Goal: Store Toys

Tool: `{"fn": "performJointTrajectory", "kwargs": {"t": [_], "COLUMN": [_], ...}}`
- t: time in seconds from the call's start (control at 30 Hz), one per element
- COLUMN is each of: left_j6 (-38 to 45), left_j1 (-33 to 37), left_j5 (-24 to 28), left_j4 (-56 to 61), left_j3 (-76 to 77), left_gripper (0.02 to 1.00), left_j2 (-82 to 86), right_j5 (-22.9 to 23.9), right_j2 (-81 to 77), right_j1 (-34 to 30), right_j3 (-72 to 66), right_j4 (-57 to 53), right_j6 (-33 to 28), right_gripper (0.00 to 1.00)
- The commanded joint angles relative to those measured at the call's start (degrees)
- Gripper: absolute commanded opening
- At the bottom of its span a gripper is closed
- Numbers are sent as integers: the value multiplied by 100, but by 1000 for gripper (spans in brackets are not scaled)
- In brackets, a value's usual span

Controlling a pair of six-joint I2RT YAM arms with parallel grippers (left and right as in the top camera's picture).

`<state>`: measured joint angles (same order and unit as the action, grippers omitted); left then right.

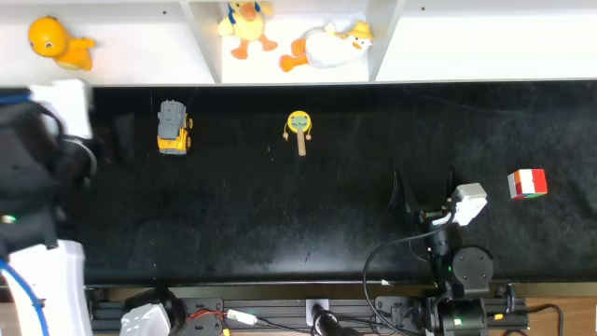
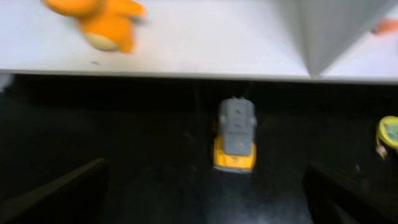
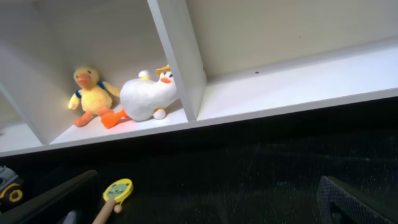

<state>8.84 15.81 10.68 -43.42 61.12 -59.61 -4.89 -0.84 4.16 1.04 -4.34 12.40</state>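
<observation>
Yellow-grey toy truck near shelf edge (left gripper fingers far apart)

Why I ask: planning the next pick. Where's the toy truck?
Top view, left side: the toy truck sits on the black table, left of the rattle.

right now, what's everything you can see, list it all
shelf: 1, white, along the table's far edge
orange duck: 1, orange, left compartment
yellow duck plush: 1, yellow, middle compartment
white duck plush: 1, white with orange feet, middle compartment
toy truck: 1, grey and yellow, table left
rattle: 1, yellow-green, wooden handle, table middle
cube: 1, red, white, green, table right
table: 1, black
left gripper: 1, dark, open, facing the truck
right gripper: 1, dark, open, right of middle
</observation>
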Motion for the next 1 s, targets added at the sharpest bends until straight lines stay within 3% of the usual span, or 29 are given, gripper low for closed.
{"fn": "performJointTrajectory", "kwargs": {"t": [0.03,0.27,0.63,1.0], "left_j6": [-490,-741,-741,-739], "left_j1": [-822,-1622,-1622,-1471], "left_j5": [-520,-1318,-1320,-1335], "left_j4": [295,1185,2542,3005], "left_j3": [-732,-1086,-1086,-1086], "left_gripper": [998,998,998,998], "left_j2": [-26,-1064,-2771,-3344], "right_j5": [44,44,44,44], "right_j2": [57,57,57,57], "right_j1": [33,33,33,33], "right_j3": [-76,-76,-76,-76], "right_j4": [24,24,24,24], "right_j6": [46,46,46,46], "right_gripper": [996,996,996,998]}}
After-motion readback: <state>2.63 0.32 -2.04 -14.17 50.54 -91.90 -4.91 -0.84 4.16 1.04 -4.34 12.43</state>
